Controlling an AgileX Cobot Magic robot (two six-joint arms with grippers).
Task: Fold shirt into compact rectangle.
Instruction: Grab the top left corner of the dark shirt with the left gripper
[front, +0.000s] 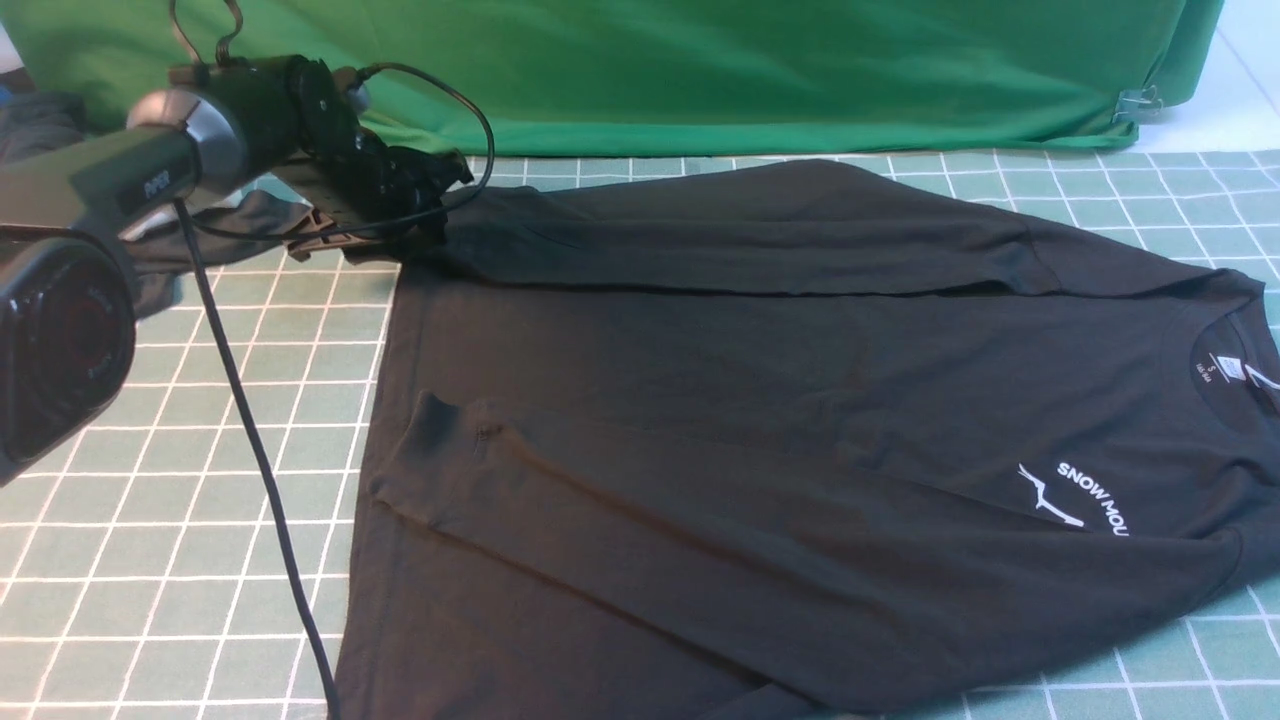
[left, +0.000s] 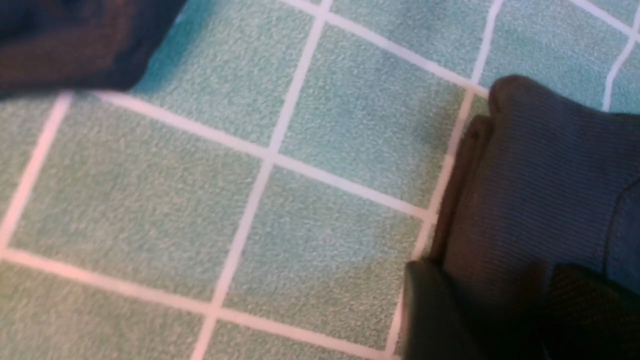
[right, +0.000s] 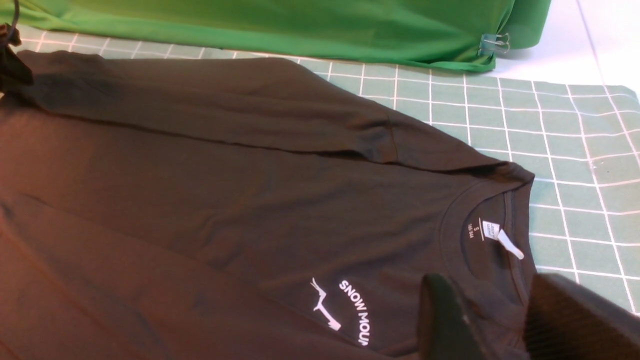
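The black shirt (front: 750, 400) lies spread flat on the checked mat (front: 150, 520), just in front of the green cloth (front: 700, 70). Its white chest print faces up and both sleeves are folded across its body. The left gripper (left: 505, 272) is closing on the ribbed cuff (left: 535, 175) of the sleeve nearest the green cloth. The right gripper (right: 492, 290) is raised, part open and empty, near the shirt's neck end, on the side away from the green cloth.

surface: pale green mat (front: 150, 400), white grid lines | backdrop: draped green cloth (front: 700, 60), binder clip (front: 1135, 103) at right | light: even
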